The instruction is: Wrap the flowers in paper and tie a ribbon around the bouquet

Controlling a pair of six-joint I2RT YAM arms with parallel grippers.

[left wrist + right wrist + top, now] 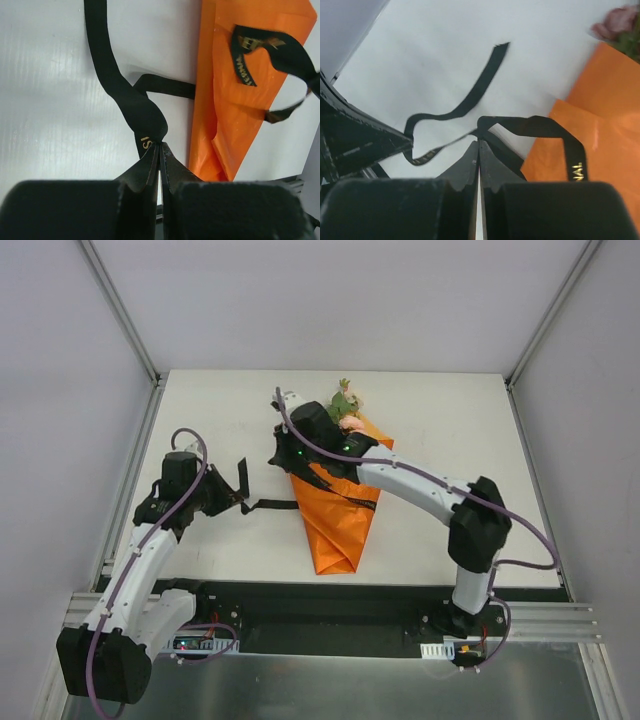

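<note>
Lying near the middle of the white table (pixel 450 440), the bouquet (pixel 335 515) is a cone of orange paper (pixel 345 540) with its narrow tip toward the arm bases. The flowers (pixel 346 405), pink blooms and green leaves, show at its far, wide end. The ribbon (pixel 135 107), black with gold lettering, runs from the bouquet's left edge out across the bare table. Another stretch of it crosses the top of the bouquet's paper in a raised loop. The left gripper (pixel 160 147) sits to the left of the bouquet, apart from it. Its fingers are pressed together on the ribbon at a twisted fold, and a loose tail trails away from that pinch, farther from the bouquet. The right gripper (pixel 479 145) hangs at the bouquet's left edge, near the wide end, with its fingers closed tight on the ribbon where the loop bends. From above, the right arm's wrist and forearm lie across the bouquet's upper half, hiding much of the paper and the ribbon there. Only the tip half of the cone and the blooms stay plain to see. A purple cable (pixel 187 431) loops over the left arm, to the left of the bouquet. The table is matte and pale, and smooth grey-white walls (pixel 320 300) close it in on the far side of the bouquet and to its left and right. An aluminium rail (pixel 560 615) runs past the bouquet's tip.
</note>
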